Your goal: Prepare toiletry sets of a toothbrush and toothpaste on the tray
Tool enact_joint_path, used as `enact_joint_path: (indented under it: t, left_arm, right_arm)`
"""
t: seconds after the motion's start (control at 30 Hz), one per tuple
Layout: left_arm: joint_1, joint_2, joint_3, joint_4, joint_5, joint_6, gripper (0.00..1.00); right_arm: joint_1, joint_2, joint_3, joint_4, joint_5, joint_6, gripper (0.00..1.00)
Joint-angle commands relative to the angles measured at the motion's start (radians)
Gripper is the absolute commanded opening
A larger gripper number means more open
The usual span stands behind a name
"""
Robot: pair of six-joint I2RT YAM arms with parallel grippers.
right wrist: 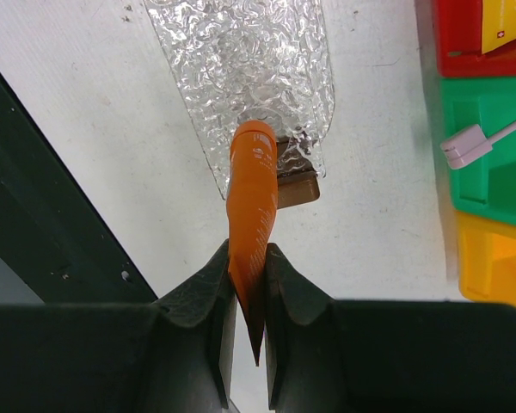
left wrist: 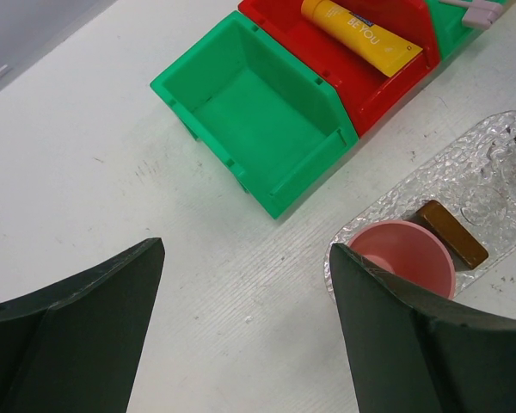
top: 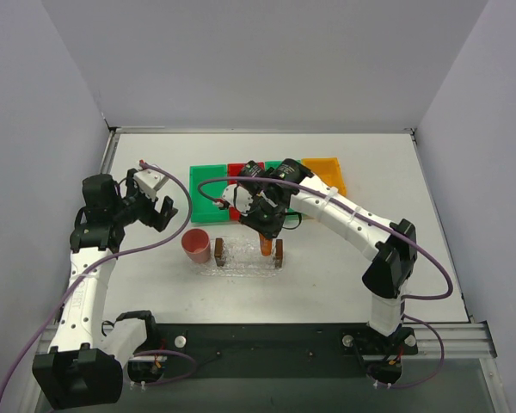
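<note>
- The right gripper point(right wrist: 249, 258) is clamped on the flat crimped end of the orange toothpaste tube point(right wrist: 251, 202), one finger pressing each side.
- The tube hangs cap end down over the right end of the tray point(top: 248, 262), just beside the right handle block point(right wrist: 297, 182). Whether the cap touches the tray or the block cannot be told.
- The tray is clear and textured and lies near the middle of the table point(top: 138, 163), long side running left to right. A dark brown block stands at each short end.
- The left handle block point(left wrist: 451, 234) is just right of the pink cup point(left wrist: 404, 258), which stands upright at the tray's left end.
- The left gripper point(left wrist: 245, 258) hangs over the table left of the cup. Its fingers are spread wide apart and nothing is between them.
- Four bins sit in a row just beyond the tray, on its far side: from the left, a green bin point(left wrist: 258, 120), a red bin point(left wrist: 374, 90), a second green bin point(right wrist: 490, 185) and an orange bin point(right wrist: 494, 267).
- The yellow toothpaste tube point(left wrist: 361, 34) lies in the red bin.
- The toothbrush point(right wrist: 458, 151) lies in the second green bin, with its whitish-pink head over the bin's near edge.
</note>
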Motion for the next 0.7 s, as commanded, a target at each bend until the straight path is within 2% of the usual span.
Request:
enact_joint_path:
  t: [0.0,0.67]
  left_arm:
    - [0.010,-0.013,0.002,0.008,0.027,0.014,0.89]
    - [0.013,-0.001,0.007,0.003,0.030,0.022,0.89]
  right_arm:
    - [0.007,-0.008,-0.011,-0.005,-0.008,0.001,0.00]
    - [0.007,-0.023,-0.108,0.090,0.003,-0.006,0.00]
